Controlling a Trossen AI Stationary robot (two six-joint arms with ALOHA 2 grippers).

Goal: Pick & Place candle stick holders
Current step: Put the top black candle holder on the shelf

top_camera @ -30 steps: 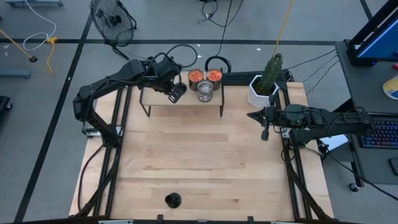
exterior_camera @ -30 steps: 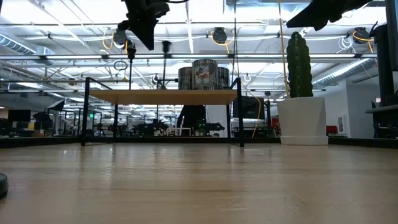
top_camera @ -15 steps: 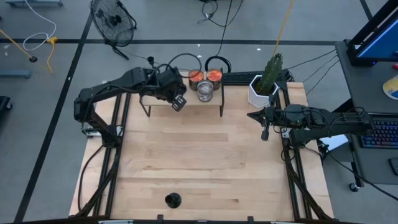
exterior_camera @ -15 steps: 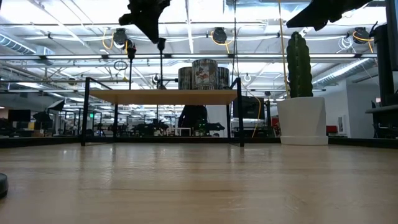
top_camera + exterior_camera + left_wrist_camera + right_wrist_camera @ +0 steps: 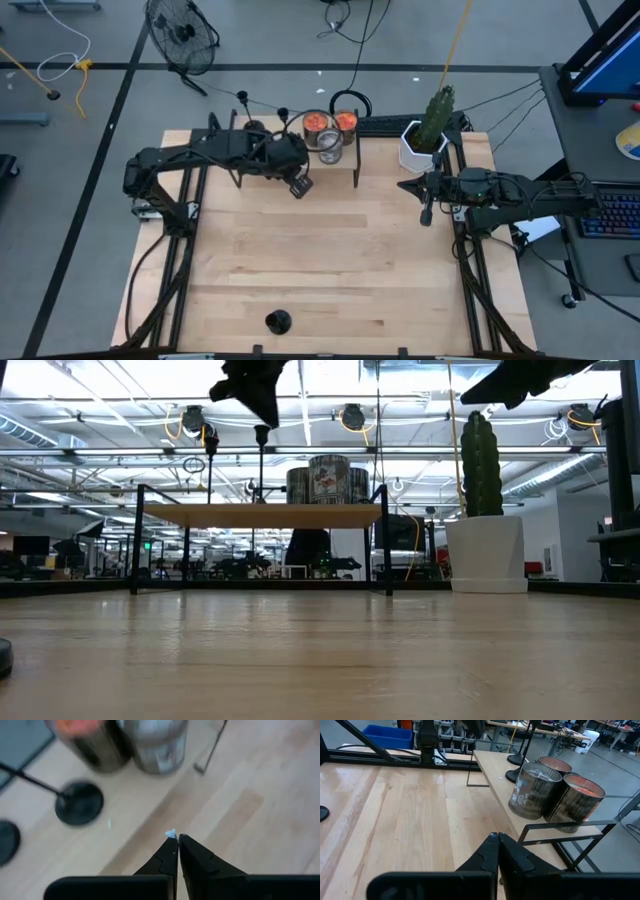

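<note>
On the table [image 5: 330, 260], one candle holder [image 5: 278, 322] sits alone near the front edge at six o'clock. Farther back, the left gripper [image 5: 299, 187], closed and empty, hovers before the shelf [image 5: 345, 152], where two more candle holders [image 5: 283, 112] stand at twelve o'clock beside three cans [image 5: 329, 145]. The right gripper [image 5: 426, 214] waits closed at three o'clock.

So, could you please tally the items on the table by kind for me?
Candle stick holders: 3 (two on the shelf, one off it)
Candle tins: 3
Potted cactus: 1
Shelf: 1
Total: 8
</note>
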